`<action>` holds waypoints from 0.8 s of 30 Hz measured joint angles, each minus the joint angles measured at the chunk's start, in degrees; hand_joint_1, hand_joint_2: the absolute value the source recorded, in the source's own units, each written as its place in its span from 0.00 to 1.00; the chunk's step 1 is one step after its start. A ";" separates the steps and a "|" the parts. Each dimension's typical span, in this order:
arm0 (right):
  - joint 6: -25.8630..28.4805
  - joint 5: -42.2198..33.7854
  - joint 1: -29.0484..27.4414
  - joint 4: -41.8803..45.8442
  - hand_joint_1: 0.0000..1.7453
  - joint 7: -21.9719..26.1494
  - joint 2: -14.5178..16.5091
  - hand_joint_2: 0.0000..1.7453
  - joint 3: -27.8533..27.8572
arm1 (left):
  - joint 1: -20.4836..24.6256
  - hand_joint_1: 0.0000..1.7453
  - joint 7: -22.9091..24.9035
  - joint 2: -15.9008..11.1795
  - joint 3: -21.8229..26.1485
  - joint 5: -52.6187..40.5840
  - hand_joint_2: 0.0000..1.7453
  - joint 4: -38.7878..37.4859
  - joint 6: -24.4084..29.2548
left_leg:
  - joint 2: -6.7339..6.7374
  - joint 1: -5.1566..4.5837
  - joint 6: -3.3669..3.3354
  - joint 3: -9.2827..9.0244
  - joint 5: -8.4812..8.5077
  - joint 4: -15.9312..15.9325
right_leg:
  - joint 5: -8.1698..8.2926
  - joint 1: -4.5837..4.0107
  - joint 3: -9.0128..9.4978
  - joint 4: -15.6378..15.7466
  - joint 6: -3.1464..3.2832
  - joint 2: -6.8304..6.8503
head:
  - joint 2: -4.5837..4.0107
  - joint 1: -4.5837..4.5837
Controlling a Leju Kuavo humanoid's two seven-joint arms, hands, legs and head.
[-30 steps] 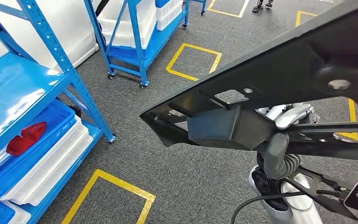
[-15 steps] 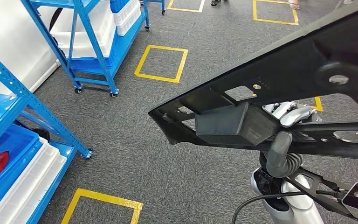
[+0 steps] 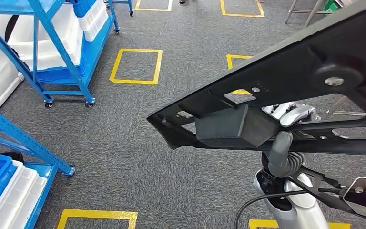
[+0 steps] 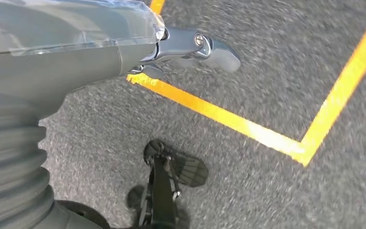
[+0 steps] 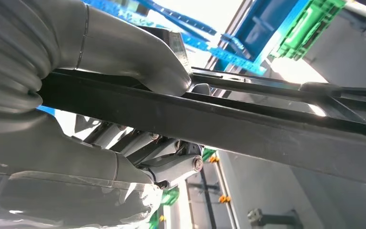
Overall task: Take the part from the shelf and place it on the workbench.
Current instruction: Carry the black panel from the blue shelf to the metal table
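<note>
The part (image 3: 286, 90) is a large black frame with cut-outs and a boxy block underneath, and it spans the right half of the head view. My right hand (image 3: 283, 138) grips it from below, grey thumb up against its lower bar and silver fingers (image 3: 290, 113) behind it. In the right wrist view the thumb (image 5: 138, 57) lies over the part's black bar (image 5: 267, 124) and the fingers (image 5: 171, 167) wrap beneath it. My left hand (image 4: 124, 52) hangs over the carpet with nothing in it, a silver finger (image 4: 195, 45) stretched out.
A wheeled blue rack (image 3: 52, 52) with white bins stands at the upper left. The near blue shelf (image 3: 14, 136) with white trays (image 3: 14, 191) is at the lower left. Yellow taped squares (image 3: 136, 65) mark the grey carpet. Metal legs (image 3: 310, 12) show at the top right.
The camera has turned to the right: the shelves and floor marks have slid left and the red item in the blue bin has left the picture. The part stays in my right hand.
</note>
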State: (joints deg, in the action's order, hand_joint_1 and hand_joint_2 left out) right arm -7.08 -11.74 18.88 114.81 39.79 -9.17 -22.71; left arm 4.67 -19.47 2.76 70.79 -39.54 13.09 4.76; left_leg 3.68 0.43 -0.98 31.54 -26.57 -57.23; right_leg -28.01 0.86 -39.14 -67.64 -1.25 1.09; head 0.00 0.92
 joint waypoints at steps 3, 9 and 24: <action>-0.01 -0.02 0.15 -0.19 1.00 0.03 0.20 1.00 0.08 | 0.05 0.00 -0.03 -0.05 0.00 -0.04 1.00 0.00 -0.06 | 1.54 -0.36 0.79 -0.41 -0.44 -0.09 | 2.32 -0.77 4.75 8.91 0.85 3.06 | 0.00 -0.06; -0.04 -0.03 0.46 -0.35 1.00 0.05 0.63 1.00 0.21 | 0.28 0.00 -0.17 -0.28 0.01 -0.05 1.00 0.00 -0.12 | -1.34 0.18 2.54 1.44 -4.60 -5.74 | 2.86 -0.58 4.95 10.11 2.82 -0.33 | 0.00 -0.26; 0.52 1.49 -0.87 -0.20 1.00 0.06 2.80 1.00 0.06 | 0.27 0.00 0.26 -1.36 -0.67 -2.61 1.00 0.00 -0.09 | -4.76 0.60 0.22 -0.13 0.47 0.67 | 0.37 -0.57 1.93 5.10 0.58 -5.23 | 0.00 -0.07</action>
State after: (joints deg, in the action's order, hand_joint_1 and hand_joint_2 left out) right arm -6.56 -10.25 18.01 114.61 39.84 -6.37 -22.66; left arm 4.94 -19.21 1.40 70.13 -42.15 13.09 4.67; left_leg -1.08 1.03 -0.76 31.41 -26.10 -56.56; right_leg -27.64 0.29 -37.20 -62.54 -0.67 -4.14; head 0.00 0.85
